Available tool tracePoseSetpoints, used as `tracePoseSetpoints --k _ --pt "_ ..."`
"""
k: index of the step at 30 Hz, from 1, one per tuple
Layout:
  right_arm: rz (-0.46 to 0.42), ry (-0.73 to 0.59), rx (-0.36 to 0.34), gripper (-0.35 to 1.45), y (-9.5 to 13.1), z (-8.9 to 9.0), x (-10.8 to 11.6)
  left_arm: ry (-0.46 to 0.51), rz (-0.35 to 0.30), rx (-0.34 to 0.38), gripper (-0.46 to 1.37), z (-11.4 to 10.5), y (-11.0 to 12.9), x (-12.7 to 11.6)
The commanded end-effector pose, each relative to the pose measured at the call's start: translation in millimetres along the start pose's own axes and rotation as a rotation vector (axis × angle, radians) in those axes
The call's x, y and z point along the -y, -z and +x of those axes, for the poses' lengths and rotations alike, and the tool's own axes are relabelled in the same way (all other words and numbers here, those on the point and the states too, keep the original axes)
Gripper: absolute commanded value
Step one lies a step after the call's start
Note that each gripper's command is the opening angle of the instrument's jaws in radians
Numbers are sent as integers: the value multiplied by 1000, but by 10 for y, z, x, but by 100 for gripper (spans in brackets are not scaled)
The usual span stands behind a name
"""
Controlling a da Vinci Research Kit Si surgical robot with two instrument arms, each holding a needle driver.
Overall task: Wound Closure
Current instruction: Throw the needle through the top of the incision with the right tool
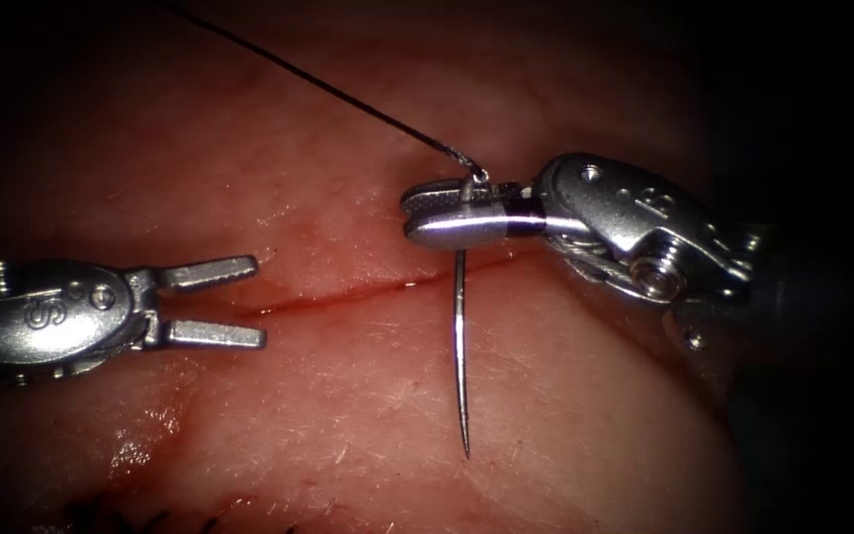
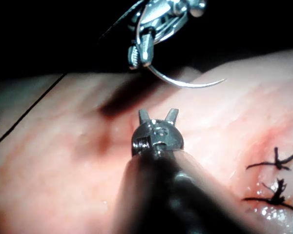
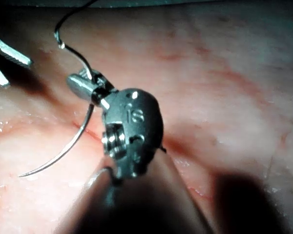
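My right tool (image 1: 417, 215) comes in from the right, jaws shut on the curved needle (image 1: 461, 356) near its thread end. The needle hangs free above the tissue (image 1: 348, 148), its point (image 1: 467, 453) aimed toward the camera, below the cut (image 1: 348, 295). Black thread (image 1: 328, 87) runs from the needle's tail up to the upper left. My left tool (image 1: 259, 302) lies at the cut's left end, jaws open and holding nothing. In the right wrist view the needle (image 3: 63, 153) curves away from the shut jaws (image 3: 78, 85). The left wrist view has my open jaws (image 2: 158, 115) under the needle (image 2: 185, 84).
Red fluid lines the cut and wets the tissue around it. Finished black stitches (image 2: 273, 180) sit on the tissue in the left wrist view, and dark knot ends (image 1: 150, 516) lie at the endoscope view's bottom edge.
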Motion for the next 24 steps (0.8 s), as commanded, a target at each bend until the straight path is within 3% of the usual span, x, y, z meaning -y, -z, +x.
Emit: tracePoseSetpoints --k 1,2,4,5,7,13,21,24 --pt "1 10 -1 -35 1 -1 0 -1 11 6 31 -1 0 0" --pt "0 22 -4 -35 0 0 -1 -13 30 17 9 -1 1 1" --pt "1 27 -4 -35 0 1 -2 -19 42 24 -1 -2 0 1" --pt "5 33 -4 -35 -1 2 -4 -25 56 32 -17 -3 0 2" --pt "13 56 -5 -35 -3 3 -6 -26 64 35 -33 -5 -1 1" --pt "22 148 -7 -35 -13 3 -16 -50 86 38 -35 -17 -12 -7" --pt "64 299 -16 -35 -30 0 -31 -87 108 50 -35 -51 -37 -14" --pt "72 373 -20 -35 -36 -1 -43 -97 120 70 -13 -66 -45 -9"
